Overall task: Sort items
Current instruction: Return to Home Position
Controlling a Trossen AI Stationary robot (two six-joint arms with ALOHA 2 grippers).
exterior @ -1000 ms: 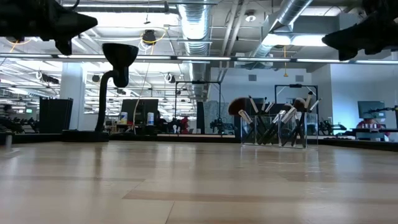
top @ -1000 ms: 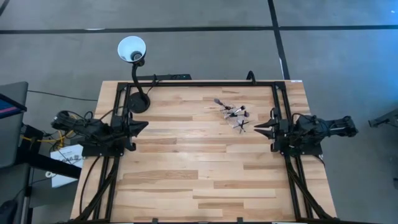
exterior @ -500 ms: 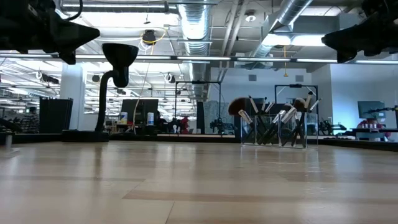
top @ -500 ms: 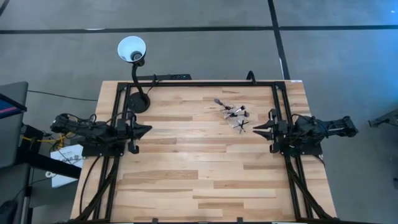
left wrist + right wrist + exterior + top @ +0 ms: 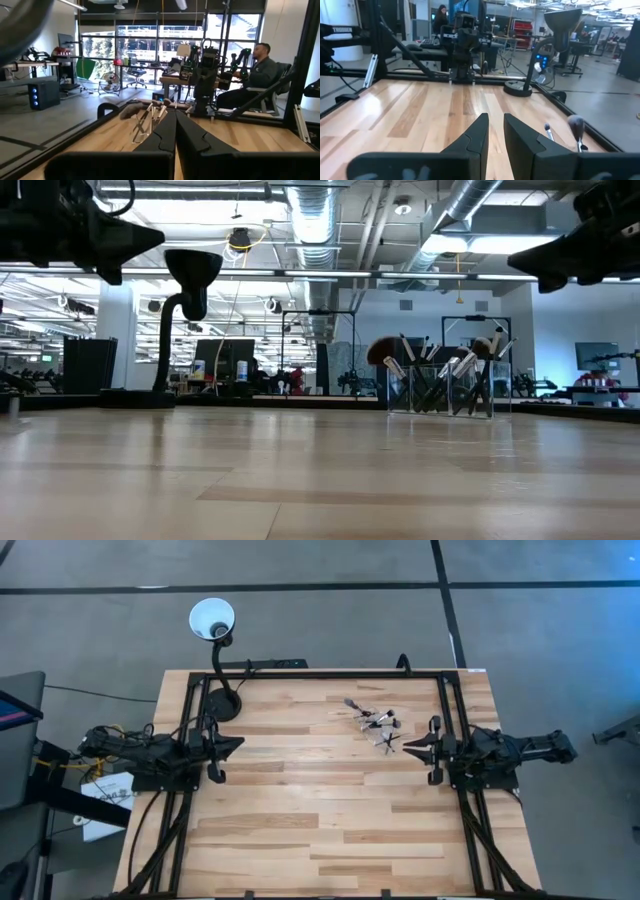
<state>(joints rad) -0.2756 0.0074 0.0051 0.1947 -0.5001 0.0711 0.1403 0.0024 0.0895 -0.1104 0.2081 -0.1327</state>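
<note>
Several slim makeup brushes stand heads up in a small clear holder at the table's far right, leaning on its rim; one has a wide fan head. They also show in the left wrist view and the right wrist view. My left gripper is shut and empty, up in the air over the table's left side. My right gripper hovers over the right side, just near of the brushes, its fingers a little apart and empty.
A black gooseneck lamp stands with its base at the far left corner, its black shade beyond the far edge. A black frame runs along the table's far and side edges. Bare wood fills the middle and near half.
Both grippers have come a little lower and a little toward the table's middle, the right one more in the last half second. The brushes and holder have not moved.
</note>
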